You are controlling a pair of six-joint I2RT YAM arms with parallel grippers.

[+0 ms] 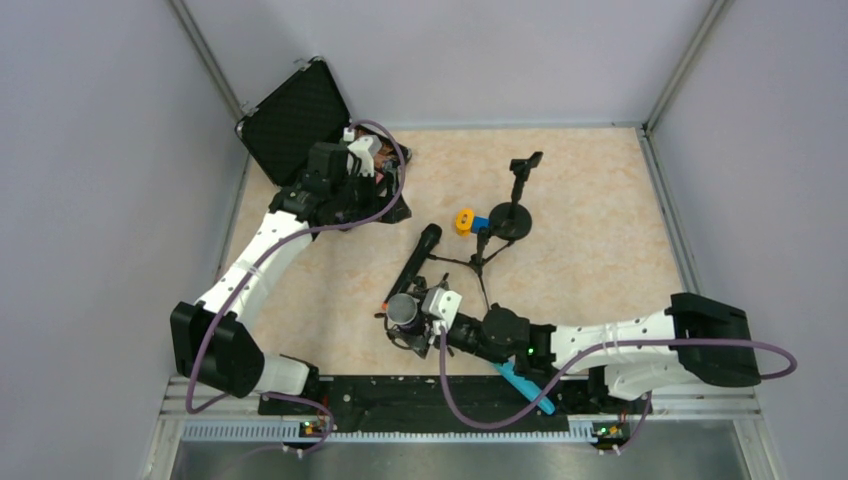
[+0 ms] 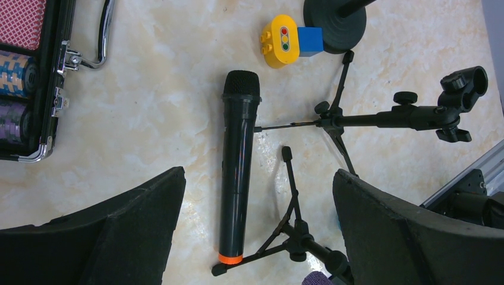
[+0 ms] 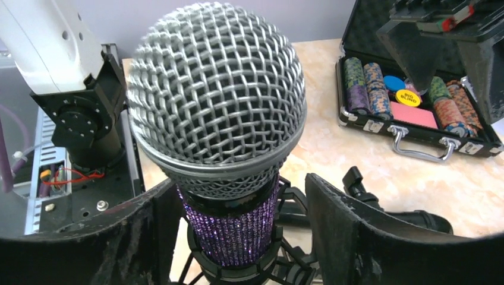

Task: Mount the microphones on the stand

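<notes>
Purple mic [image 3: 235,237]: glitter-studded body, sparkly, rough. Grille [image 3: 217,95]: woven silver metal mesh, shiny band beneath.
Black mic [image 2: 238,172]: smooth plastic, low sheen; fine mesh head.
Stand [image 2: 380,119]: thin matt black metal rods.
Brick [image 2: 281,40]: glossy yellow plastic.
Table [image 2: 148,119]: marble-pattern top, faint gloss.
Case [image 3: 368,29]: black shell, chrome latches and handle.
Jaws: matt black, grainy faces.

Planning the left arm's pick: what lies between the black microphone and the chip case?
Nothing: the left wrist view shows bare table between microphone and case.
</notes>
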